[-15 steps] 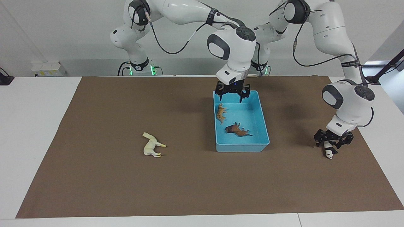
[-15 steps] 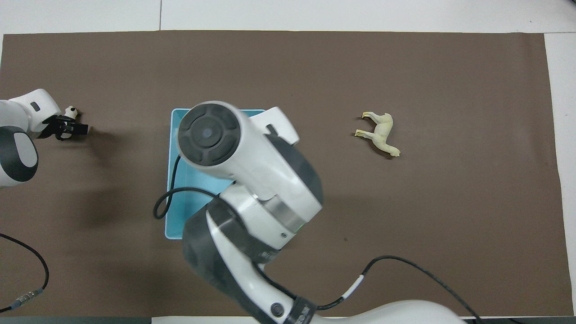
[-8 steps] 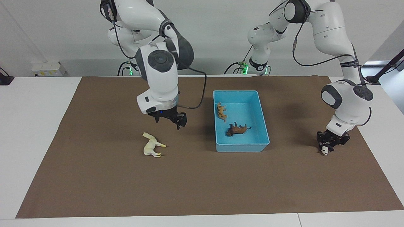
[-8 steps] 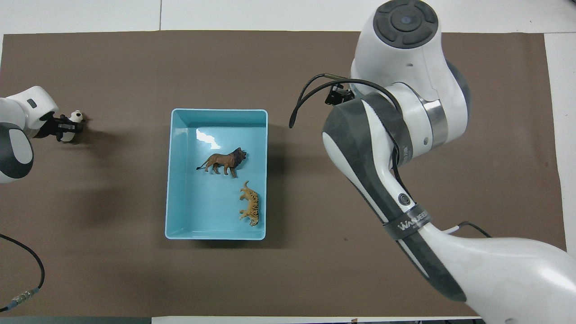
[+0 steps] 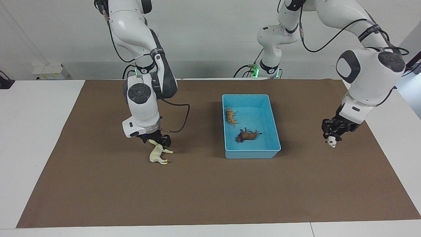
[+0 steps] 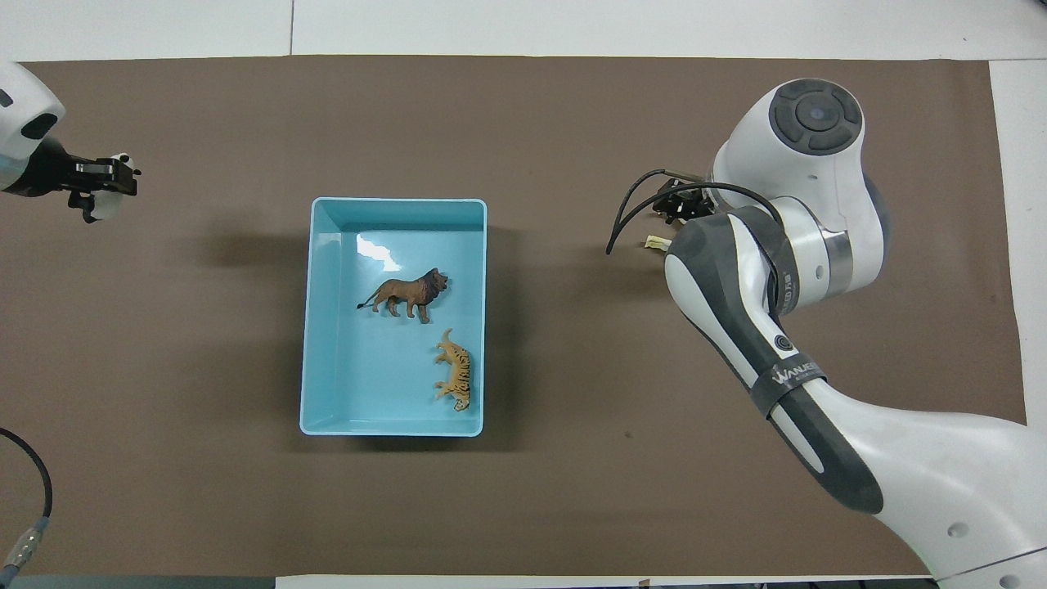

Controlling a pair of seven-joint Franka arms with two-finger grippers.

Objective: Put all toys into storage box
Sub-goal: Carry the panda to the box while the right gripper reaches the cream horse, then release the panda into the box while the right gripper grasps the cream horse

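Carry panda point(image 5: 332, 142), clamped in raised left gripper point(image 5: 331, 135), over blue storage box point(image 5: 251, 154) before releasing; lower wide-open right gripper point(image 5: 157, 141) squarely around cream horse point(image 5: 158, 154) just beneath.

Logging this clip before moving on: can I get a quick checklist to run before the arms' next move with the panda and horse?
1. Panda clamped in left jaws, lifted off the mat: ok.
2. Lion and tiger lying in the box: ok.
3. Free floor in box for two more toys: ok.
4. Right jaws open, low over the horse: ok.
5. Horse truly between right jaws: cannot tell.
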